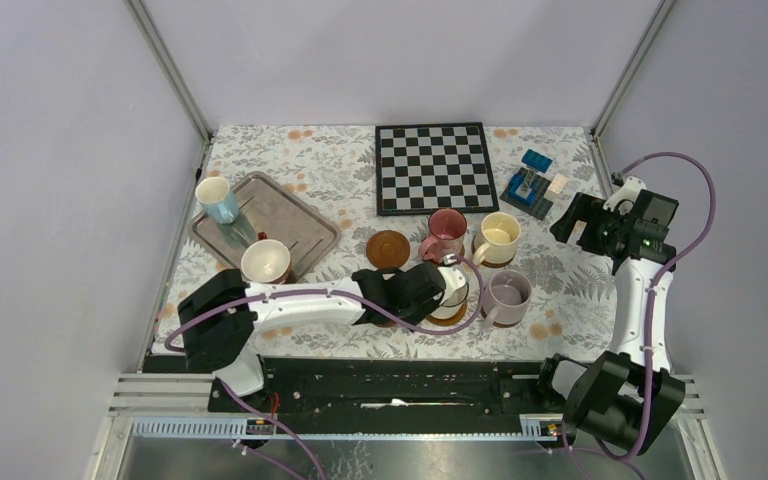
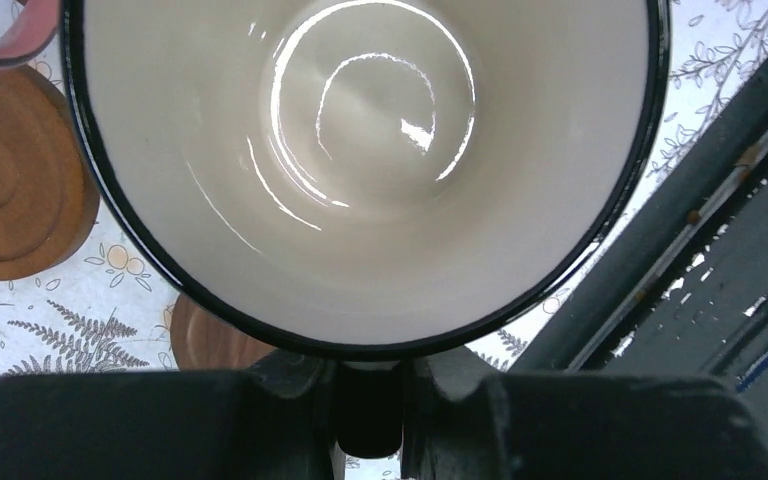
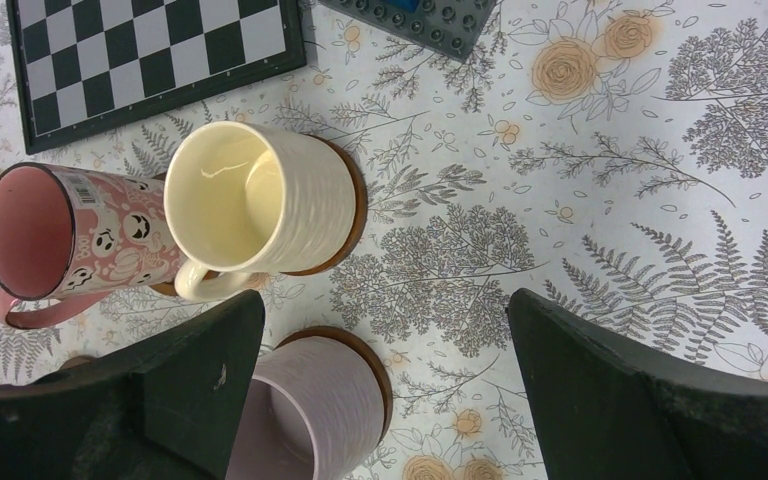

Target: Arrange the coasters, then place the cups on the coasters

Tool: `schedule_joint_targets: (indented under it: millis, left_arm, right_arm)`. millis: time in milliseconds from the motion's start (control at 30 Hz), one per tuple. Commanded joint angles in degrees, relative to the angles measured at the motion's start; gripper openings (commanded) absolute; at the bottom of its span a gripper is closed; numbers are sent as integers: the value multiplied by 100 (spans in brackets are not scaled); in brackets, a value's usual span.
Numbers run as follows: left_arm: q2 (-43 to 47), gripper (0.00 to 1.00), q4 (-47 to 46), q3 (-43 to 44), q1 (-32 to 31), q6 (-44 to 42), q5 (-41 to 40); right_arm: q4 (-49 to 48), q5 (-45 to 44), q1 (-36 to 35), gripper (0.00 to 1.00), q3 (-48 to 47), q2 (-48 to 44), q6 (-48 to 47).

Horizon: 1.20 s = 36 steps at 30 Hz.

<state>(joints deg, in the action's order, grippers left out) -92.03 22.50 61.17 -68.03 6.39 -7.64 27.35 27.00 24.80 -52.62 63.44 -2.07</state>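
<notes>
left gripper (image 2: 365,395) | I'm clamping the white cup (image 2: 360,150), pressed right against me, sitting over a coaster (image 2: 205,345) | right gripper (image 3: 385,305) hanging wide apart

Right gripper (image 3: 385,300): jaws spread wide, nothing between them, only floral tablecloth (image 3: 610,150) under the gap. Dark fingers (image 3: 160,400) enter at 7 and 5 o'clock.

Cream-yellow cup (image 3: 260,200) at 10 o'clock, sitting on a coaster (image 3: 357,205), handle pointing to 7 o'clock. Pink cup (image 3: 70,235) at 9 o'clock, touching the cream-yellow one; can't tell what's under it. Lilac cup (image 3: 305,410) at 7 o'clock on a second coaster (image 3: 365,348), partly behind the left finger.

Chessboard (image 3: 150,50) at 11 o'clock. Edge of a blue block toy (image 3: 430,15) at 12 o'clock.
</notes>
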Motion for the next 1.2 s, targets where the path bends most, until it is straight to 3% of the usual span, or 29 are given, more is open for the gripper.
schedule_joint_targets:
  millis: [0, 200, 767, 1167]
  left_arm:
    - [113, 0, -889, 403, -52, 270, -573]
    - [-10, 0, -975, 350, -52, 495, -158]
    - [-330, 0, -1189, 265, -35, 679, -240]
    - [-495, 12, -1002, 282, 54, 810, -37]
  right_arm:
    - [-194, -170, -30, 98, -47, -109, 31]
    - [-270, -90, -28, 98, -23, -40, 63]
    - [-266, -110, -28, 98, 74, -105, -12]
    - [-256, -102, -28, 98, 70, -96, -40]
